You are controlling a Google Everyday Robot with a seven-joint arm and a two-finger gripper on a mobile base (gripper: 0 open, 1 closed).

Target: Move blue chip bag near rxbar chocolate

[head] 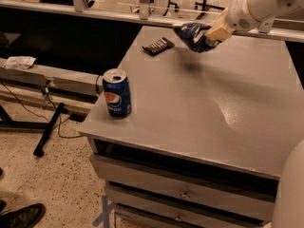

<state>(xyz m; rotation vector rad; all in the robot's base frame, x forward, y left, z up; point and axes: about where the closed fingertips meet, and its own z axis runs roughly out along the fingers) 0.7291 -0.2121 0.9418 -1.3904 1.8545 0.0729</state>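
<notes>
At the far left a crumpled white packet (19, 61) lies on a low grey bench, and a black shoe (21, 216) shows at the bottom corner on the speckled floor. Next comes the grey flat-topped table (213, 113) with drawers (183, 194) under its front edge. Near its front left corner stands a blue Pepsi drink can (117, 93), upright, with its silver top showing. Farther back, near the table's rear left edge, the thin flat rxbar chocolate in a black wrapper (158, 45) lies flat and slightly askew, well apart from the can. Just to the right of the bar, the small crinkly dark-blue foil chip bag (191, 36) hangs in the air above the rear of the table, clear of the surface, with a dark shadow (192, 68) on the tabletop beneath it. The bag is near the bar but does not touch it. The tan pincer (207, 36) is clamped on the bag's right side, holding it up. It reaches in from the upper right on the end of a white robot arm (266, 1), which slants down from the picture's top right corner.
</notes>
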